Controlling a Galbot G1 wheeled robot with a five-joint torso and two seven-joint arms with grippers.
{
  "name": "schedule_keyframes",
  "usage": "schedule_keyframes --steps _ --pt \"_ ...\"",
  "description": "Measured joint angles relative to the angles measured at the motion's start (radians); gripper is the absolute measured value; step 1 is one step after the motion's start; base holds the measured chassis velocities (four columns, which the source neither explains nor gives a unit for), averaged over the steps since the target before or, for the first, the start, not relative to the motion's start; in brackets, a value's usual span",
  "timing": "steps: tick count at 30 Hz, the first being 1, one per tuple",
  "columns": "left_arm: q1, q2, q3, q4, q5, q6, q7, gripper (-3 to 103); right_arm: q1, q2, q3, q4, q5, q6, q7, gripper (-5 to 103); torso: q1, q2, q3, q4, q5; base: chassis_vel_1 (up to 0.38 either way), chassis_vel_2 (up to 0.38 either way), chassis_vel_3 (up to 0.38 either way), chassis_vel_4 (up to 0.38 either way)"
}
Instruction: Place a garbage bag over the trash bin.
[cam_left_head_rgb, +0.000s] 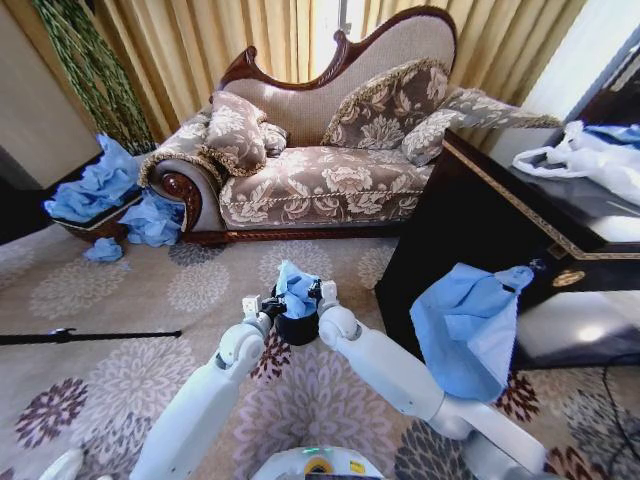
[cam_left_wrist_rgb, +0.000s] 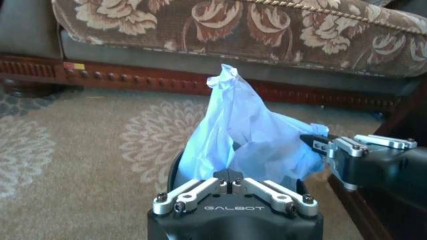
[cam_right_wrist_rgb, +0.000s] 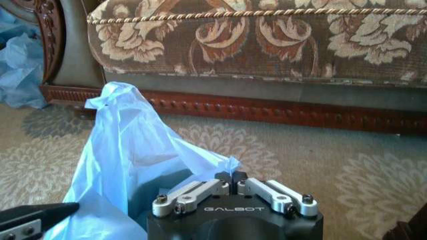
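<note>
The trash bin (cam_left_head_rgb: 297, 328) is a small black cylinder standing on the carpet in front of the sofa. The light blue garbage bag (cam_left_head_rgb: 296, 288) sits bunched on top of it, rising to a crumpled peak (cam_left_wrist_rgb: 227, 80). My left gripper (cam_left_head_rgb: 264, 304) is at the bin's left rim, shut on the bag's edge (cam_left_wrist_rgb: 230, 181). On the right rim, my right gripper (cam_left_head_rgb: 324, 296) pinches the other side of the bag (cam_right_wrist_rgb: 231, 179). Part of the bin's dark rim (cam_left_wrist_rgb: 173, 172) shows beside the bag, which hides the inside.
The floral sofa (cam_left_head_rgb: 320, 160) stands close behind the bin. A black cabinet (cam_left_head_rgb: 470, 210) at the right has a larger blue bag (cam_left_head_rgb: 468, 325) hanging on it and white bags (cam_left_head_rgb: 590, 160) on top. Blue bags (cam_left_head_rgb: 100, 185) are heaped at the left. A black rod (cam_left_head_rgb: 90, 336) lies on the carpet.
</note>
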Motion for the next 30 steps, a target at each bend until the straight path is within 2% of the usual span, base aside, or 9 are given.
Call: schedule_keyframes --steps 8,20,24,27,28,30 --pt "0.027 0.016 -0.031 -0.025 0.006 -0.02 -0.028 0 -0.01 -0.008 -0.001 0.01 -0.001 0.001 0.007 0 0.0 0.0 0.0 0.0 0.0 0.0 0.0 0.0 0.0" --pt "0.023 0.074 -0.084 -0.018 0.012 -0.031 -0.028 0 -0.017 -0.014 0.005 0.021 -0.002 0.002 0.01 0 0.0 0.0 0.0 0.0 -0.0001 0.0 0.0 0.0 0.0" --pt "0.035 0.098 -0.123 -0.022 0.015 -0.026 -0.025 0 -0.015 -0.022 0.013 0.035 0.001 0.002 0.011 0 0.0 0.0 0.0 -0.0001 0.0 0.0 0.0 0.0 0.0" --pt "0.047 0.108 -0.138 -0.042 -0.01 -0.006 -0.015 0 -0.011 -0.023 0.013 0.036 0.002 0.001 0.011 0 0.0 0.0 0.0 0.0002 0.0 0.0 0.0 0.0 0.0" --pt "0.055 0.112 -0.137 -0.066 -0.045 0.01 -0.017 0 -0.01 -0.02 0.013 0.035 0.002 0.001 0.01 0 0.0 0.0 0.0 0.0001 0.0 0.0 0.0 0.0 0.0" --pt "0.055 0.112 -0.136 -0.07 -0.05 0.012 -0.017 -3 -0.01 -0.02 0.013 0.034 0.002 0.001 0.01 0 0.0 0.0 0.0 0.0001 0.0 0.0 0.0 0.0 0.0"
